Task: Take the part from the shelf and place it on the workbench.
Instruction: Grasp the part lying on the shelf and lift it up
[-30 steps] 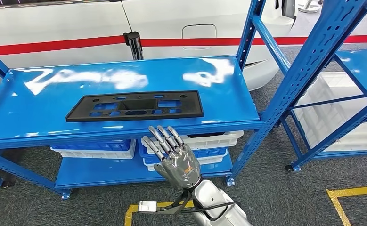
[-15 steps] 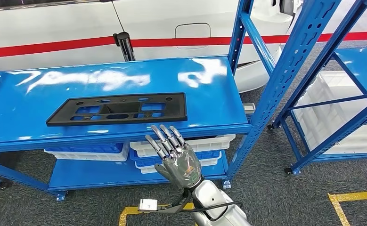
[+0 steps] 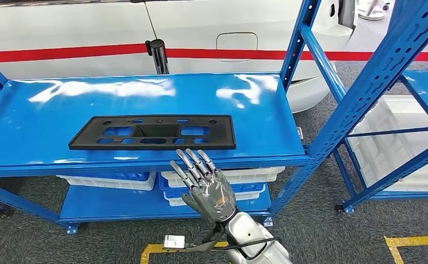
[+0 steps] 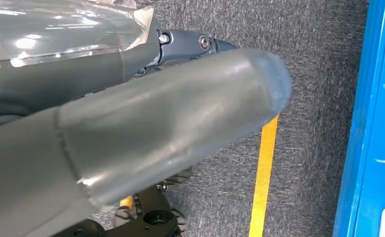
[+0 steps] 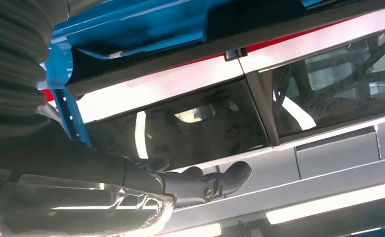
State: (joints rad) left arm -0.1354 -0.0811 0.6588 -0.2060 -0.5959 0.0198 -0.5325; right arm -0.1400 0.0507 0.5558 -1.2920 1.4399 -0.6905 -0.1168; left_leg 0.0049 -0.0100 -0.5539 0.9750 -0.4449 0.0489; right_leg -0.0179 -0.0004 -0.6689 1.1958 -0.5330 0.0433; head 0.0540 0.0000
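Since the earlier frames the whole view has swung, so the camera moved, not the part. Right hand [image 3: 209, 187] hovers below the shelf [image 3: 30, 121] edge, fingers spread, empty. Left hand [image 4: 131, 128] is out of the head view; its fingers cannot be told. Black perforated part [image 3: 153, 132] lies flat on the shelf.

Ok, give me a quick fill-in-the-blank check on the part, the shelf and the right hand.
1. The black part lies flat on the ____ level of the blue shelf.
2. The right hand holds ____.
3. The white bins sit on the level ____ the part.
4. Behind the shelf stands a white car with a ____ stripe.

Missing words: top; nothing; below; red
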